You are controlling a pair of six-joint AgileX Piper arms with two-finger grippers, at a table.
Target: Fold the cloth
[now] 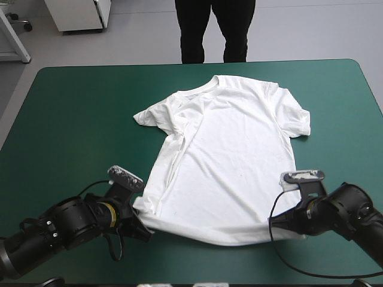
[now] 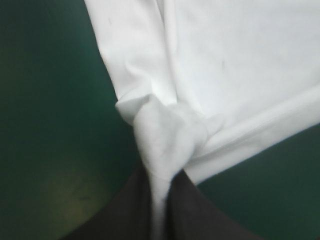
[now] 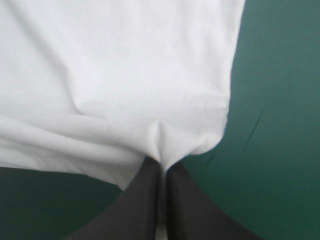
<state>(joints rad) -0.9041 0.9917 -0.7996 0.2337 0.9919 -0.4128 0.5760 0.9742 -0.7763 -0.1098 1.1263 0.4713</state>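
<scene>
Left end effector (image 2: 160, 175): black fingers pressed almost together, pinching a bunched corner of the T-shirt (image 1: 227, 143) at the hem. A strip of cloth runs down between the fingers in the left wrist view.
Right end effector (image 3: 162, 167): black fingers all but closed, pinching the hem at the other bottom corner. Small pucker in the cloth just ahead of the tips.
T-shirt position: spread flat on the bench (image 1: 78, 113), a bit toward the right arm's side. Neck toward the far edge, hem toward the near edge.
T-shirt state: white, short-sleeved. Sleeve on the right arm's side lies out mostly flat. Sleeve on the left arm's side is rumpled and partly doubled on itself. Long crease down the body on the left arm's side. Hem curves between the two grips.
Shirt surface: plain white, a few tiny dark specks in the left wrist view.
Cover: teal-green, showing on all sides of the shirt.
Arms: both low near the bench's near edge, well apart, one at each hem corner.
</scene>
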